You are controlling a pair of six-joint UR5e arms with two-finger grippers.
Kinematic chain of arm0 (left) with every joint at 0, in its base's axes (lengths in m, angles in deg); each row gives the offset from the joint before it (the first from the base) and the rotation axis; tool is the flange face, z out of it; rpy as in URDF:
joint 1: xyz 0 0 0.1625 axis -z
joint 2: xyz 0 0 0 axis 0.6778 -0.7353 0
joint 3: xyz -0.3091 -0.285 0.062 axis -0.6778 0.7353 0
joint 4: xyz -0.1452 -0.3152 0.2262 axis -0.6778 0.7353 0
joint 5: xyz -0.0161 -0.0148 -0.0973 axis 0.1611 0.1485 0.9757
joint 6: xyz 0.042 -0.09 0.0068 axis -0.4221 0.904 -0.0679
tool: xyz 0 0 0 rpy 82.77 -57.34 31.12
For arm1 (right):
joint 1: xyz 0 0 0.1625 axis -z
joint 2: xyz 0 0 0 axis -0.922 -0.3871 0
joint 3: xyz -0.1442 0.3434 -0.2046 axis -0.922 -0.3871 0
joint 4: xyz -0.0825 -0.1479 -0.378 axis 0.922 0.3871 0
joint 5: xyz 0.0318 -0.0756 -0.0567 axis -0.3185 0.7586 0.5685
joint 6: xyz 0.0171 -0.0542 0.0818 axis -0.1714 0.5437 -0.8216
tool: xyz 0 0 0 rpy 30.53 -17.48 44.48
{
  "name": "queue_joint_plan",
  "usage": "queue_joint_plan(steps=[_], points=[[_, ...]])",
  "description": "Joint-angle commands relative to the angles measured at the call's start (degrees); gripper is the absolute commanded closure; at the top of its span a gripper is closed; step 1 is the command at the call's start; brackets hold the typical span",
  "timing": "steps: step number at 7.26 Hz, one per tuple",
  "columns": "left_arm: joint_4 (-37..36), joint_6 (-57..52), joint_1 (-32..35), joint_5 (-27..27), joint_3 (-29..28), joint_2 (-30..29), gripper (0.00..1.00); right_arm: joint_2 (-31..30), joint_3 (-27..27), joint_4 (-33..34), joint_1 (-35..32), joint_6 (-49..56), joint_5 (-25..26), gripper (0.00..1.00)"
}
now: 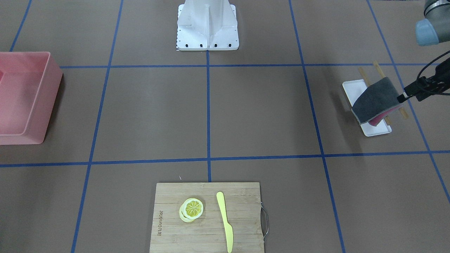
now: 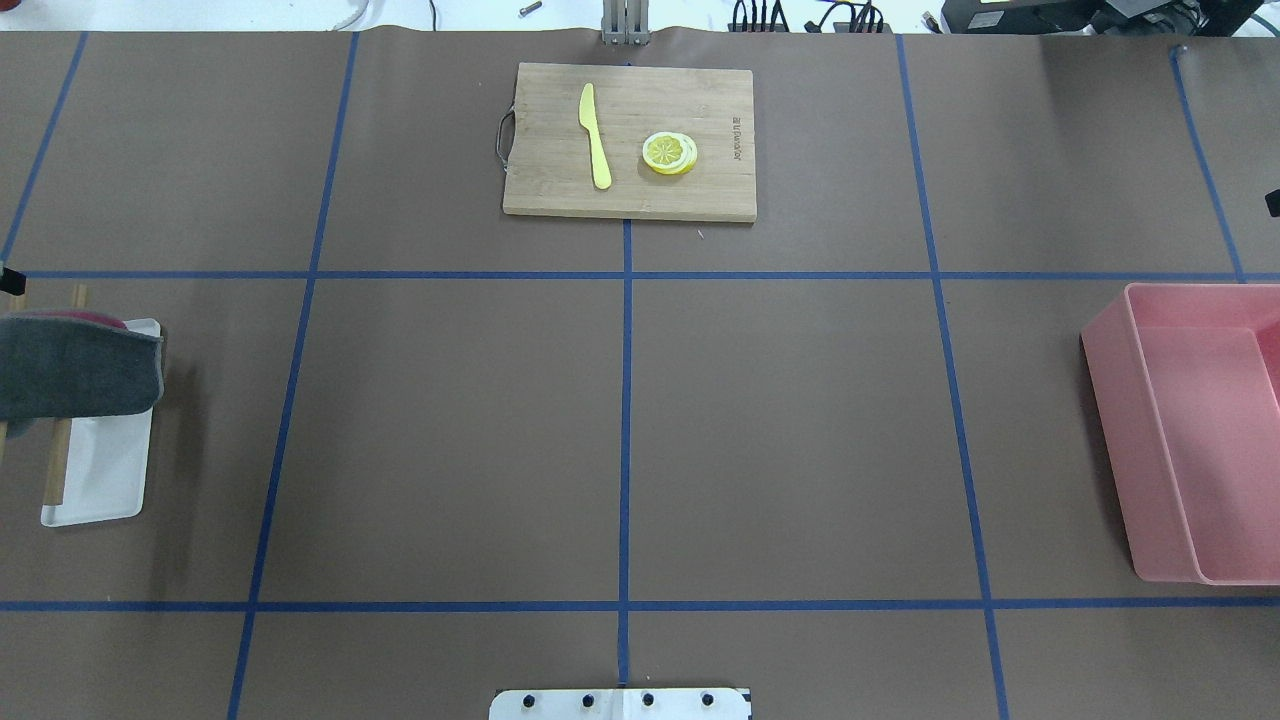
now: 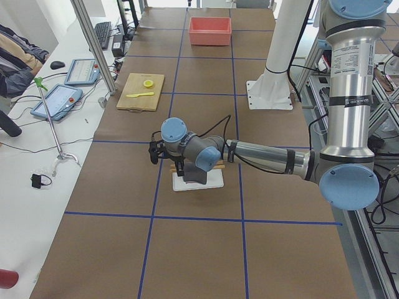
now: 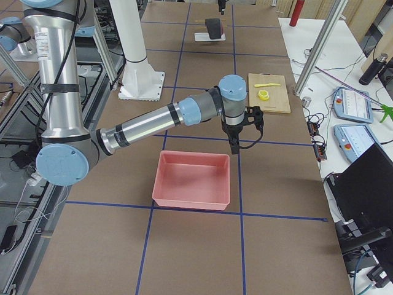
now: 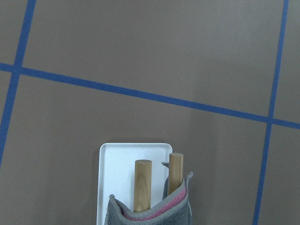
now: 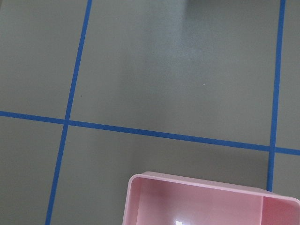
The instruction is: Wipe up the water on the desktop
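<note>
The desktop (image 1: 263, 112) is brown with a blue tape grid, and I see no water on it. My left gripper (image 1: 403, 97) is open near the edge of a grey cloth with a pink underside (image 1: 376, 100). The cloth is slightly raised over a small white tray (image 1: 351, 88). Two wooden rods (image 5: 142, 183) lie across the tray and run under the cloth. My right gripper (image 4: 236, 146) hangs above the far edge of a pink bin (image 4: 193, 181). It is open.
A bamboo cutting board (image 1: 246, 211) carries a yellow knife (image 1: 225, 219) and lemon slices (image 1: 192, 209), opposite the robot base (image 1: 207, 28). The pink bin (image 2: 1190, 430) stands at the robot's right end, and the tray (image 2: 100, 480) at its left end.
</note>
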Motion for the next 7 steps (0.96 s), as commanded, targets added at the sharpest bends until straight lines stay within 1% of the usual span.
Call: queue_joint_plan(steps=[1, 2, 3, 4, 6, 7], points=[[0.0, 4.4, -3.9, -0.6, 0.1, 0.1, 0.18, 0.0, -0.1, 0.0, 0.4, -0.1, 0.1, 0.0], [0.0, 4.4, -4.3, -0.6, 0.1, 0.6, 0.22, 0.0, -0.1, 0.0, 0.6, -0.1, 0.3, 0.0], [0.0, 4.3, -4.1, -0.6, 1.2, 1.8, 0.23, 0.0, -0.1, 0.0, 0.9, -0.1, 0.3, 0.0], [0.0, 4.1, -4.1, -0.6, 3.6, 4.6, 0.24, 0.0, -0.1, 0.0, 1.1, -0.2, 0.3, 0.0], [0.0, 4.0, -3.8, -0.6, 4.8, 6.0, 0.28, 0.0, -0.2, 0.0, 1.5, -0.2, 0.4, 0.0], [0.0, 3.9, -3.8, -0.6, 4.6, 6.1, 0.36, 0.0, -0.1, 0.0, 1.6, -0.2, 0.3, 0.0]])
